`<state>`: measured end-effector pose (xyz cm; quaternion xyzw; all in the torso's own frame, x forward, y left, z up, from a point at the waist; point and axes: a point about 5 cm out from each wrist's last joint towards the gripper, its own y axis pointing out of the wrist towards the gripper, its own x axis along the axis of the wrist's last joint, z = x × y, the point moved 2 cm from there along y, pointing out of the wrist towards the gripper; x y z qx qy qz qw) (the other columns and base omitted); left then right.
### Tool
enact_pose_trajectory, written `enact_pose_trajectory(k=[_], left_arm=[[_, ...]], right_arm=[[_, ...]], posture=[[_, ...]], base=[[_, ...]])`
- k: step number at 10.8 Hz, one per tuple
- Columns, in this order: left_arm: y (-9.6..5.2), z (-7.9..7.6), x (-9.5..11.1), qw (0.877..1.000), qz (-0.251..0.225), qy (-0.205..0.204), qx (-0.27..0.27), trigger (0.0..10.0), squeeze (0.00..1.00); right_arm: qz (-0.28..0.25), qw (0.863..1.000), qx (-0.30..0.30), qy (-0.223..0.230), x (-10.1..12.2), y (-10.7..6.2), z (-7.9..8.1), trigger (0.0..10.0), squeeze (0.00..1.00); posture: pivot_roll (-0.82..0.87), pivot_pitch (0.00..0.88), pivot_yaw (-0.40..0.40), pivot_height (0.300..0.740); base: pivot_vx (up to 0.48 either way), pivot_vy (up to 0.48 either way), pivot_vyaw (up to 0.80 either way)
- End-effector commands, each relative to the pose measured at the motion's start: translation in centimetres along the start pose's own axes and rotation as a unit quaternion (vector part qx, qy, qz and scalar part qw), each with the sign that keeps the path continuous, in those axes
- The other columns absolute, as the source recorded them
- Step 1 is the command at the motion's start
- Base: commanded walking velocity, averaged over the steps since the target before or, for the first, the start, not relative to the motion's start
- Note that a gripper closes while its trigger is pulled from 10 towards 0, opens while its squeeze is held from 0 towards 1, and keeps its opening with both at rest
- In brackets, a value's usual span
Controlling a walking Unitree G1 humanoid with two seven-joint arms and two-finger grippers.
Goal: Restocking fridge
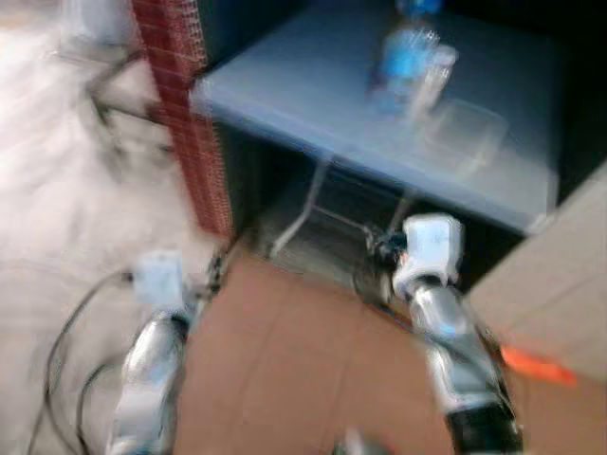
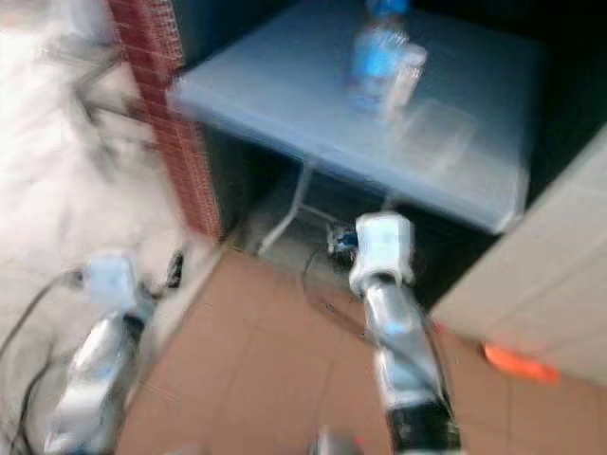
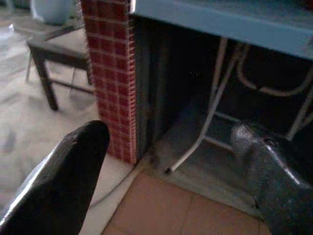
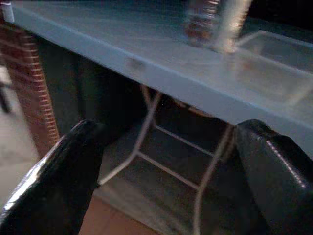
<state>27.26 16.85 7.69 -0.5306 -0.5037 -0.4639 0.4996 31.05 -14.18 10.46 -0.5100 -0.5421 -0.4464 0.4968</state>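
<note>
Fig.: robot facing a low blue-grey table [image 1: 313,104], head views blurred. Task item: water bottle [image 1: 406,57] w/ blue label, clear plastic, upright near table's far edge; a slim clear bottle or glass [image 1: 432,81] just beside it (too blurred to tell which) and a flat clear container [image 1: 465,128] near. No fridge can be made out. Left gripper [image 3: 171,166] low by the red-tiled pillar [image 1: 185,123], jaws spread, nothing between. Right gripper [image 4: 166,166] held in front of and a little above the tabletop edge, pointing toward the white wire leg frame [image 4: 146,147]; jaws spread, empty – prob. set for a reach to the bottle, judging by aim. Floor: matte terracotta tiles [image 1: 285,360].
</note>
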Motion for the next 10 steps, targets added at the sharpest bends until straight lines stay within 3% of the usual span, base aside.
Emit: enact_pose_trajectory(k=[1, 4, 6, 10], left_arm=[[0.14, -1.31, 0.02, 1.000, 0.000, -0.008, -0.020, 10.0, 0.00], [0.09, -1.31, -0.04, 1.000, 0.002, -0.007, -0.020, 10.0, 0.00], [0.13, -1.30, -0.18, 1.000, 0.008, -0.008, -0.016, 10.0, 0.00], [0.10, -1.32, -0.17, 1.000, 0.008, -0.001, -0.016, 10.0, 0.00]], right_arm=[[0.013, 1.000, -0.020, -0.004, -0.61, -0.38, -1.48, 10.0, 0.20], [0.012, 1.000, -0.019, -0.005, -0.61, -0.31, -1.40, 10.0, 0.21], [0.012, 1.000, -0.018, -0.005, -0.62, -0.30, -1.46, 10.0, 0.21], [0.012, 1.000, -0.018, -0.006, -0.63, -0.32, -1.40, 10.0, 0.20]], posture=[[-0.02, 0.091, -0.013, 0.740], [-0.02, 0.089, -0.016, 0.740], [-0.02, 0.088, -0.017, 0.740], [-0.02, 0.089, -0.016, 0.740]], base=[[0.442, 0.000, -0.63], [0.437, 0.000, -0.61], [0.368, 0.283, 0.00], [0.000, 0.000, 0.00]])
